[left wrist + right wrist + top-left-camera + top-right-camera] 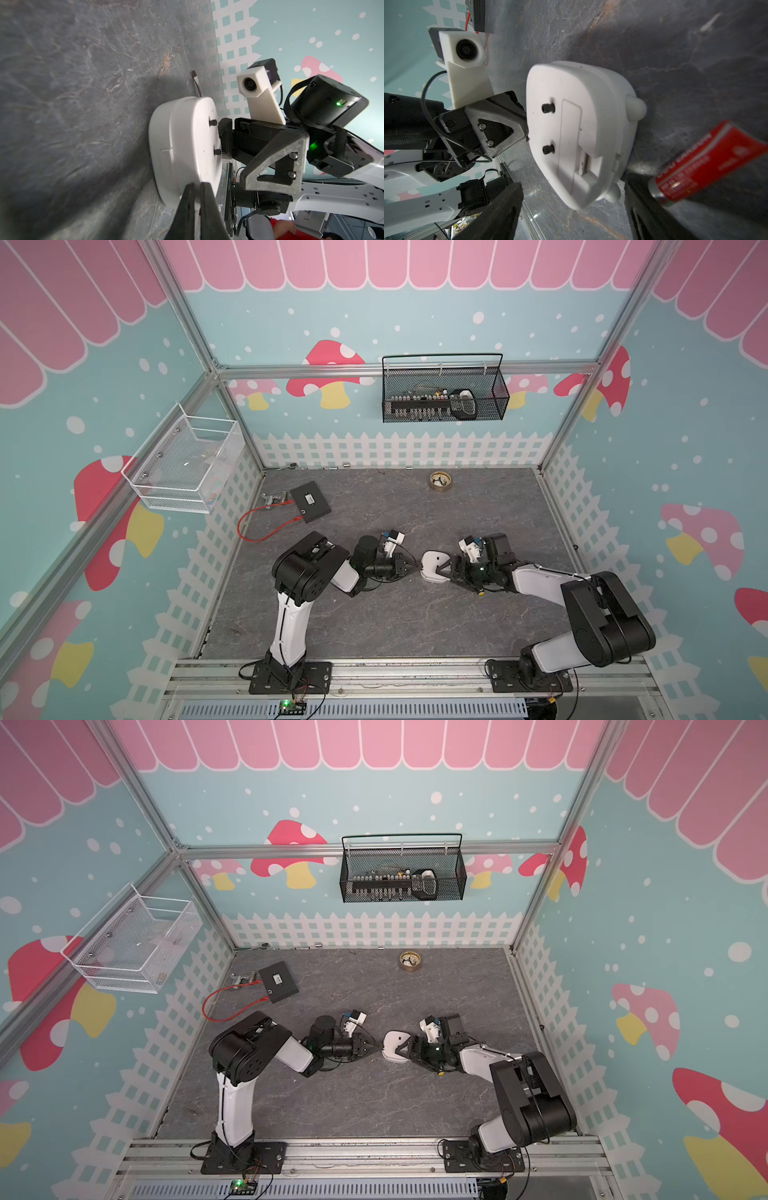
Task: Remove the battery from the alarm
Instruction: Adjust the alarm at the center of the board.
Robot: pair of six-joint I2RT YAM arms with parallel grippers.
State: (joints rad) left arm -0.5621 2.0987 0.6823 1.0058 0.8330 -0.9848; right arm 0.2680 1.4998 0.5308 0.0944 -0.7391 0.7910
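Right wrist, red battery (704, 164), blurred white lettering, white alarm (593, 108)

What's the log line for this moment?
left tool shut at alarm edge | right tool open around alarm | battery outside alarm

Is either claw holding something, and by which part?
Nothing, apparently. The left gripper shut, empty, beside the alarm; right gripper open around its corner, not clamping.

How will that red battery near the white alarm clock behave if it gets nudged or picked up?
The battery is a smooth cylinder, so a sideways nudge would probably send it rolling. Its glossy red wrap and metal end look slick, so a pinch across the round body might slip. It looks rigid and small, so it is probably easy to lift.
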